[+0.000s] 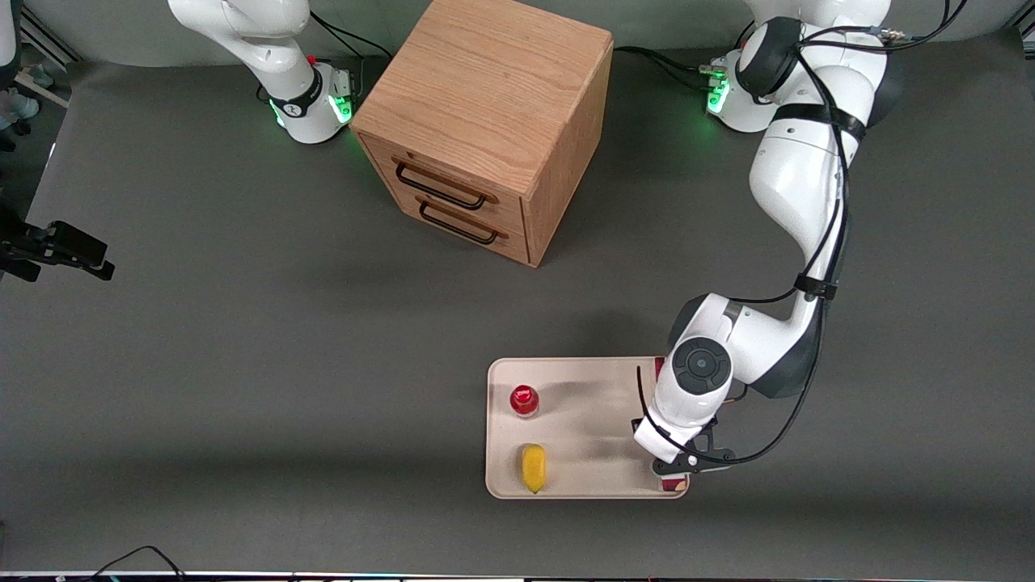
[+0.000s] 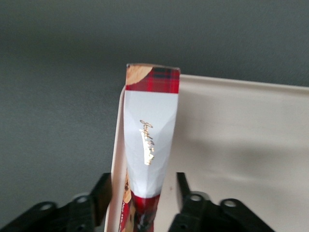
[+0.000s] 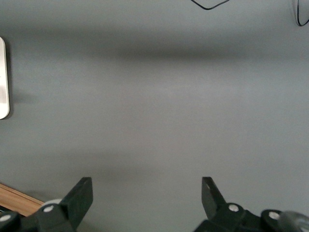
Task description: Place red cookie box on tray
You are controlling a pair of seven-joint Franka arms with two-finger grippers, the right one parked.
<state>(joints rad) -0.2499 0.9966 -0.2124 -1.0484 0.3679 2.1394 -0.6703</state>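
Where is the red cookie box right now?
The red cookie box lies along the tray's rim at the working arm's end, between the open gripper fingers, apart from the red-capped bottle.

The tray [image 1: 582, 420] lies on the table [image 1: 242, 364], nearer the front camera than the drawer cabinet [image 1: 485, 121] and toward the working arm's end. On the tray a small bottle [image 1: 524, 400] stands above a yellow item [image 1: 533, 467], which lies nearer the camera. The red cookie box [image 2: 149, 145] runs along the tray's edge nearest the working arm, apparently resting on it. The gripper [image 1: 683, 465] sits over the box, one finger [image 2: 101, 193] on each side, neither visibly touching it.
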